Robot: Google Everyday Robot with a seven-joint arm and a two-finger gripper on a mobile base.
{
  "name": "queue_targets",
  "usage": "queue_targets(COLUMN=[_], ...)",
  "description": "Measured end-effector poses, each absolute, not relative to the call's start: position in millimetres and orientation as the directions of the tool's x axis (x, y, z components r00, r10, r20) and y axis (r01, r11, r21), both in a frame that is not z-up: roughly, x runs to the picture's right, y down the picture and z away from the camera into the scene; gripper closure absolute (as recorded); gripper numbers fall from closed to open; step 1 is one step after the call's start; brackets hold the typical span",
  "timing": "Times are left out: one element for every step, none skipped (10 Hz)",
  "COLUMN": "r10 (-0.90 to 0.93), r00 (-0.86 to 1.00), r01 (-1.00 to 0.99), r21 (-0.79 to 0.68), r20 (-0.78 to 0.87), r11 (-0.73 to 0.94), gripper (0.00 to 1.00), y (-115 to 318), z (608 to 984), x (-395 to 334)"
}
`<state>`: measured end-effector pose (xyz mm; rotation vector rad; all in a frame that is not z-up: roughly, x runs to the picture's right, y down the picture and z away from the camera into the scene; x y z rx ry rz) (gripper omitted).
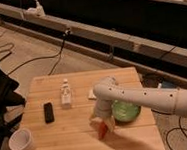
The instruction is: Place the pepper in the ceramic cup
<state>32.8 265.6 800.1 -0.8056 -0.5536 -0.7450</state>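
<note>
The ceramic cup (21,141) sits at the wooden table's (69,148) 8 o'clock corner, and a black slab (49,112) lies nearer centre. The gripper (105,124), jaws spread wide, stands over the pepper (102,132) (orange-red, at its fingertips), with a green bowl (127,111) at its 2 o'clock.

Light wooden table (38,90) up top, and a flat black rectangular slab (48,112) lies left of centre. Just beside it, a small white bottle-shaped object (65,91). Wide green bowl (132,110) sits on the right. Black cables (30,61) trail across the floor.
</note>
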Motion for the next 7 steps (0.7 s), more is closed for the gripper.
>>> queue_targets(r10=[-0.374,-0.37,-0.372,-0.378,-0.383,-0.388,-0.399], r00=[0.635,0.646,0.652,0.658,0.662,0.666,0.67], r01=[0.758,0.75,0.746,0.741,0.737,0.734,0.731], r21=[-0.452,-0.464,-0.467,-0.468,-0.466,-0.466,-0.464], r20=[0.676,0.668,0.661,0.652,0.644,0.637,0.626], r11=[0.469,0.471,0.475,0.482,0.49,0.493,0.5], gripper=[0.22,0.28,0.36,0.48,0.59,0.67,0.79], y=[269.7,271.4,271.4,269.4,266.9,264.7,258.9], z=[807.1,811.8,815.2,818.5,819.7,819.4,817.9], x=[38.2,40.8,42.4,43.0,44.1,46.0,49.0])
